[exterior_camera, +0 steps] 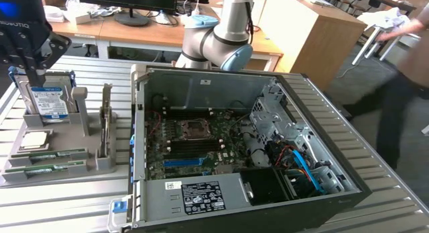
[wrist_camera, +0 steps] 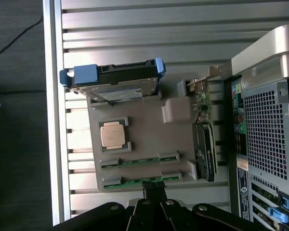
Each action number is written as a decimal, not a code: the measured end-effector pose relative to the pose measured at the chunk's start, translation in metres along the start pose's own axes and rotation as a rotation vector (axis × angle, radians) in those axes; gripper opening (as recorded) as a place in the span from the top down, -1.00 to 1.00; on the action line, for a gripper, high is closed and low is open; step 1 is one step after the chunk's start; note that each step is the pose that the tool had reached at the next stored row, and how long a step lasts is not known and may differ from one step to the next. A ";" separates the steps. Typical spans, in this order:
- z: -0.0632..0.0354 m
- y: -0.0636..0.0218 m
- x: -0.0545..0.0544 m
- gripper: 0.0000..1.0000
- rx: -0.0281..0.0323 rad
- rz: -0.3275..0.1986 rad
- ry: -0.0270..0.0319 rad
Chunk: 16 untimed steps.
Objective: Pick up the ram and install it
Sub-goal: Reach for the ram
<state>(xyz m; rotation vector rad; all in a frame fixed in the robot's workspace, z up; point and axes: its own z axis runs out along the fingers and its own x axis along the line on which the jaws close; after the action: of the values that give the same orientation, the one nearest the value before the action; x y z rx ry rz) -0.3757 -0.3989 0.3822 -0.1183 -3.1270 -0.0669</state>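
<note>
**Ram (wrist_camera: 127,182) lying in holder (wrist_camera: 144,130), not yet gripped**

Two sticks are seen lying flat in slots along one edge of the grey holder, near the chip (wrist_camera: 114,136) and well apart from the open case (exterior_camera: 268,142). The gripper (wrist_camera: 154,189) is poised above that edge, its fingers closed together with nothing between them. For a clean pick, the fingers are best squared across the outer stick's long edges at mid-length and kept clear of its twin and the upright card (wrist_camera: 204,149).
</note>
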 end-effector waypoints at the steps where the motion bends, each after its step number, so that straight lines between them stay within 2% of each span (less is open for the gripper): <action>1: 0.0002 -0.0001 0.001 0.80 0.0000 0.000 0.0012; 16: 0.0003 -0.0002 0.003 0.80 0.0003 -0.009 0.0029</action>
<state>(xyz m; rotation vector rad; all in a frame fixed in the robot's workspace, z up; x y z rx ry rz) -0.3785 -0.3989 0.3819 -0.1033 -3.1248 -0.0666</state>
